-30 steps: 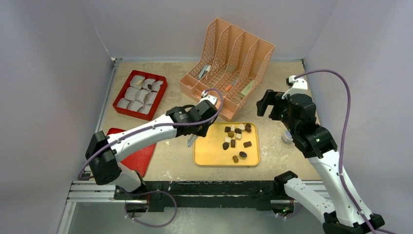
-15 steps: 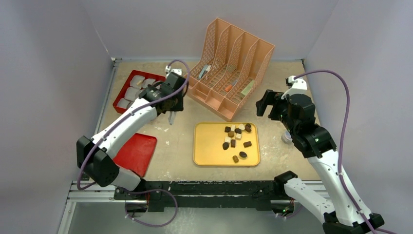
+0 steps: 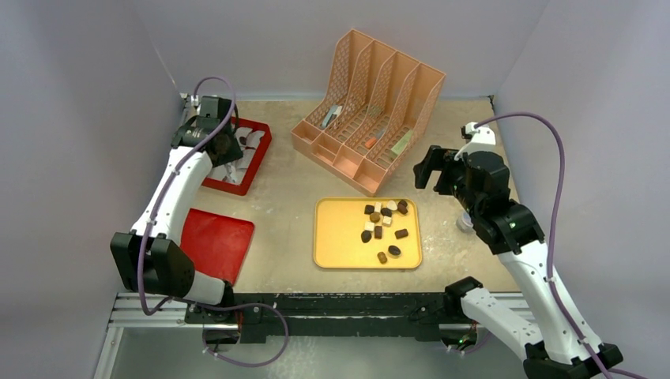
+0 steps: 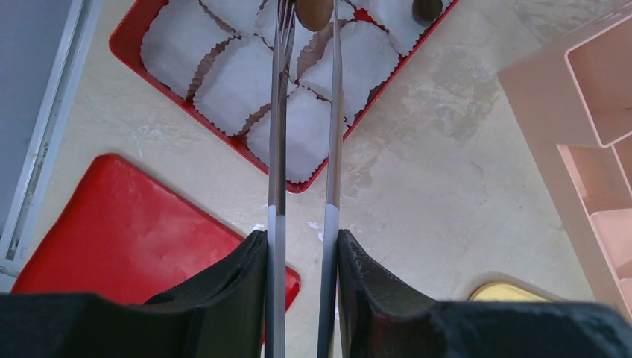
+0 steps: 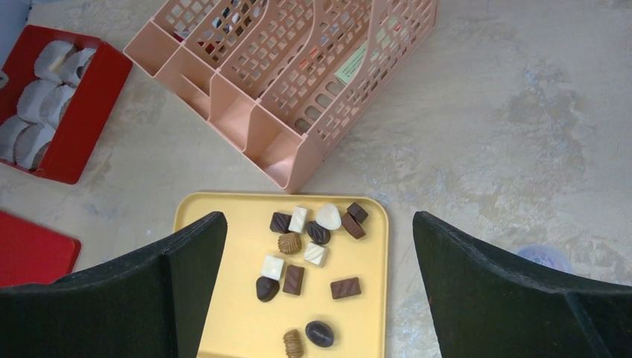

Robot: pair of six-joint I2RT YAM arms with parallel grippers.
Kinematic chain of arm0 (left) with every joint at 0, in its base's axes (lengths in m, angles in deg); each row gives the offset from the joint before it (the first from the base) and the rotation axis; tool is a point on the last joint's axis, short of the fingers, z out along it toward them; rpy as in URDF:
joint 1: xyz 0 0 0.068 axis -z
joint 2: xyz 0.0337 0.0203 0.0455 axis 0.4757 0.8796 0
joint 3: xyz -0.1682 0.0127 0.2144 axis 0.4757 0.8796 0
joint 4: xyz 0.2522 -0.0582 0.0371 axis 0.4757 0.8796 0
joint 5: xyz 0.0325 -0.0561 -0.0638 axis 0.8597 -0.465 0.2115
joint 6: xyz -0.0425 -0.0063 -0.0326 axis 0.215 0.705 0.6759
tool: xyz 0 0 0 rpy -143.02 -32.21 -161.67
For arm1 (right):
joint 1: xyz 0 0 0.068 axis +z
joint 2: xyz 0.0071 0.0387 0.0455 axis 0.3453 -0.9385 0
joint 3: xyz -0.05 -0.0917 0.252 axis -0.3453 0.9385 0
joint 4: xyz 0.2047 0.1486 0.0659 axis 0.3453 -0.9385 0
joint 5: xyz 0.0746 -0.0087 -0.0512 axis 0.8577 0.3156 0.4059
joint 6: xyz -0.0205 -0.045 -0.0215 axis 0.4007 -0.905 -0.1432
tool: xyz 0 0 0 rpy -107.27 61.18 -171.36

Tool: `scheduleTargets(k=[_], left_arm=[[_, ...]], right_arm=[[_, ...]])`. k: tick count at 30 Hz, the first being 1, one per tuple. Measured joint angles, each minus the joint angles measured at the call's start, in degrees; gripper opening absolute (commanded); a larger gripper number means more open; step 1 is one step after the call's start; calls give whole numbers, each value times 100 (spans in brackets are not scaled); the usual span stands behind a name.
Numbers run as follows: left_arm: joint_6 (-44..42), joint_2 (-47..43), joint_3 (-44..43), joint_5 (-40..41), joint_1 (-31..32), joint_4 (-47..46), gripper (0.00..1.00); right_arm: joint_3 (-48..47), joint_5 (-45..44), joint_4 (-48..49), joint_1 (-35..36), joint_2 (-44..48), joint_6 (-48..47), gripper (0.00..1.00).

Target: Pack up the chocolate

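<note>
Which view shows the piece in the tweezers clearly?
Left wrist view: sharp, evenly lit, but the chocolate piece in the tweezers is cut by the top edge. Top view: left hand over the red box, piece too small. Right wrist view: sharp, piece not shown.

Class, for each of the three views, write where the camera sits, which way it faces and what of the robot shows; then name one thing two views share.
Top: above and behind the bases, looking down on the table; left arm and right arm show.
Left wrist: on the left arm, looking down along the left tool, shut on a chocolate, over the red box.
Right wrist: on the right arm, looking down past the open right tool at the tray.
Shared: both wrist views show the red box.
</note>
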Motion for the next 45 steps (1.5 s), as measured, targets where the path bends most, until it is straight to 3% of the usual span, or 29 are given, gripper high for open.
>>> scheduleTargets(k=[16,45], left_arm=[[-39,42,433,-555,-142,131,22],[-52,619,549,-732,-142,-330,38]], right_arm=[[11,52,26,0,-170,-22,97],[11,50,20,0,-177,-96,97]])
